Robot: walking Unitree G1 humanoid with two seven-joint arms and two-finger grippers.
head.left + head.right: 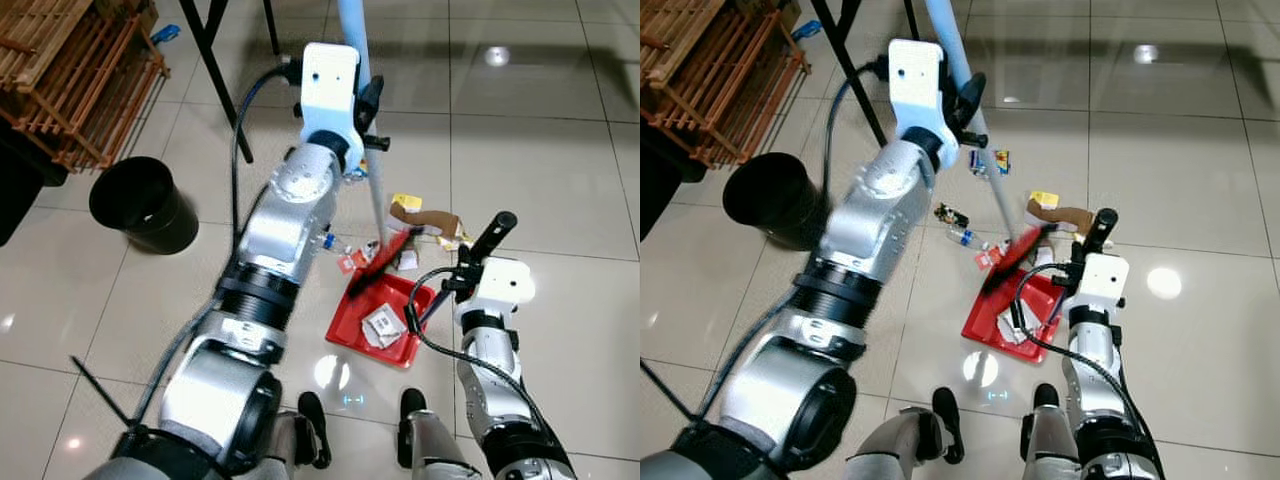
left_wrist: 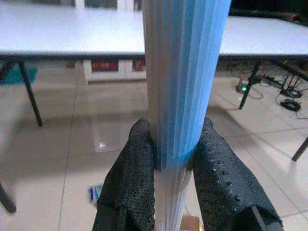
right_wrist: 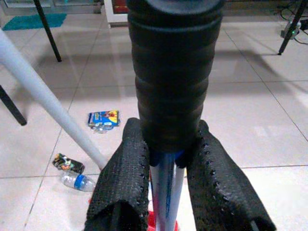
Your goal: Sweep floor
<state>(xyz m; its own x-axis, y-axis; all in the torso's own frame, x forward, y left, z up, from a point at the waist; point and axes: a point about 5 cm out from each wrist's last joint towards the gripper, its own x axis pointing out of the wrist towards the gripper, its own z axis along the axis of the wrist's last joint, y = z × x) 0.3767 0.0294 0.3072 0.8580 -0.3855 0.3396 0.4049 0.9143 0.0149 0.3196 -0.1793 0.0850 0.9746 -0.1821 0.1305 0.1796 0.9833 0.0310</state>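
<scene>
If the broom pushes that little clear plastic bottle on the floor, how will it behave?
The plastic bottle lies on its side on glossy tile, so it will probably roll or skid rather than stay put. It looks small and empty, likely light, and may skip past the broom head instead of entering the red dustpan.

Head stereo pair downward onto tiled floor (image 1: 560,150); wrist cameras along fingers.

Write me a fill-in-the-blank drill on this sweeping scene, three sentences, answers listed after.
1. The left claw is shut on the pale blue ____ handle.
2. The right claw grips the black handle of the ____ dustpan.
3. The round bin on the floor is ____ in colour.

Missing words: broom; red; black
</scene>
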